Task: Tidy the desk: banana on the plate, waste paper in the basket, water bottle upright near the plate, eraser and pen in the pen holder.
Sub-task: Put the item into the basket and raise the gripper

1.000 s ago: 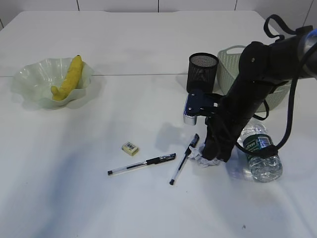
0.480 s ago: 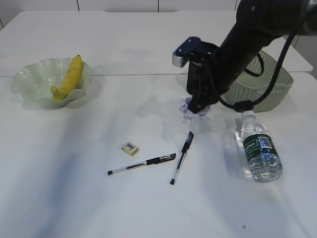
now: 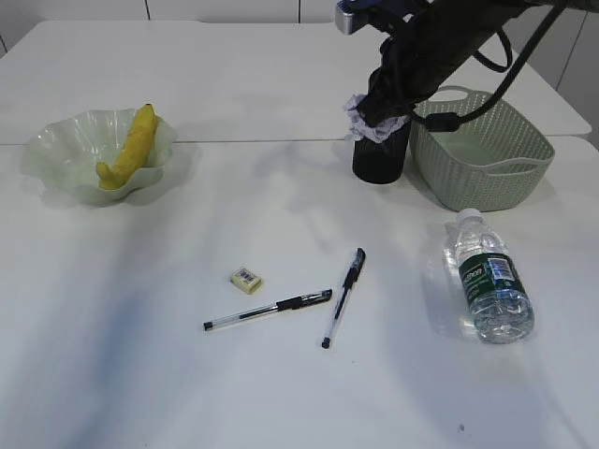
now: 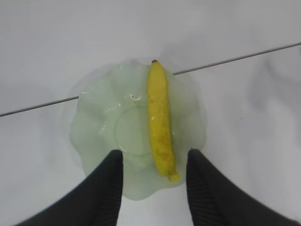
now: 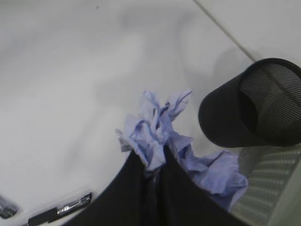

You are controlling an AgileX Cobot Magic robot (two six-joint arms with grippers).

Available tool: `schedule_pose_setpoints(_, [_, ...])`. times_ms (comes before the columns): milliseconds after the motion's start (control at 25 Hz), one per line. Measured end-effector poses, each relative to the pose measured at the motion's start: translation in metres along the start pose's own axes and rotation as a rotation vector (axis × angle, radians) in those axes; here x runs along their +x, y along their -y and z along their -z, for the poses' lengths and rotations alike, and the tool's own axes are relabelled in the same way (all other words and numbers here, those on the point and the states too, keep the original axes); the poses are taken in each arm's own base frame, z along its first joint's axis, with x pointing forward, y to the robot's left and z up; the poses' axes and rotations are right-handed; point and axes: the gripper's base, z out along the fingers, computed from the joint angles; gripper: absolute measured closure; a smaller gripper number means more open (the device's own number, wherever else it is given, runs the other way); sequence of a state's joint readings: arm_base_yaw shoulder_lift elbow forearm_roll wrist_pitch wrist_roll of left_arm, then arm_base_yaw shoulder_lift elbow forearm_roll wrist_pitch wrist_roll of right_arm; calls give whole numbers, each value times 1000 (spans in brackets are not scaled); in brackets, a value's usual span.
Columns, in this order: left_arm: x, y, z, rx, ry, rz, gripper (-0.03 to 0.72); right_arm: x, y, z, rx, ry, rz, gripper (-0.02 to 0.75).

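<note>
My right gripper [image 5: 153,162] is pressed together on the waste paper [image 5: 162,136], a crumpled bluish-white wad pinched between the two dark fingers [image 5: 134,188]. In the exterior view the wad [image 3: 374,117] hangs in the air in front of the rim of the black mesh pen holder [image 3: 380,154], clear of the table. The pale green basket [image 3: 524,173] stands just right of the pen holder, touching or nearly so; I cannot tell which.

My left gripper [image 4: 154,157] is spread, nothing between the fingers, and hovers above the near edge of the plate [image 4: 94,136]. The banana [image 4: 160,122] lies on that plate, lengthwise across the right half, its lower tip between my fingertips in the wrist view.

Water bottle [image 3: 489,279] lies on its side at the right of the table [image 3: 140,374], cap pointing toward the basket, well apart from the plate. Eraser [image 3: 245,279] sits on the table near the middle. Two pens beside it: one [image 3: 267,311] lying nearly flat left to right, the other [image 3: 343,296] tilted steeply, their ends near each other.
</note>
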State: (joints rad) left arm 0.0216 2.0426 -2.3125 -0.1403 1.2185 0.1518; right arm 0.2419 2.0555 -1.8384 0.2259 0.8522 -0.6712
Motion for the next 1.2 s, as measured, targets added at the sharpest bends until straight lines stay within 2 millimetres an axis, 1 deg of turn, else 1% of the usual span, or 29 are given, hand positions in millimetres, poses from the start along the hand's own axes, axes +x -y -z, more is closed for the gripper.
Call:
schedule_pose_setpoints(280, [0, 0, 0, 0, 0, 0, 389, 7, 36, 6, 143, 92, -196, 715])
schedule_pose_setpoints(480, [0, 0, 0, 0, 0, 0, 392, 16, 60, 12, 202, 142, -326, 715])
schedule_pose_setpoints(840, [1, 1, 0, 6, -16, 1, 393, 33, 91, 20, 324, 150, -340, 716])
schedule_pose_setpoints(960, [2, 1, 0, 10, -27, 2, 393, 43, 102, 15, 358, 133, -364, 716])
schedule_pose_setpoints(1080, [3, 1, 0, 10, -30, 2, 393, 57, 111, 3, 370, 95, -390, 717])
schedule_pose_setpoints(1200, [3, 1, 0, 12, -29, 3, 402, 66, 115, -8, 365, 60, -398, 717])
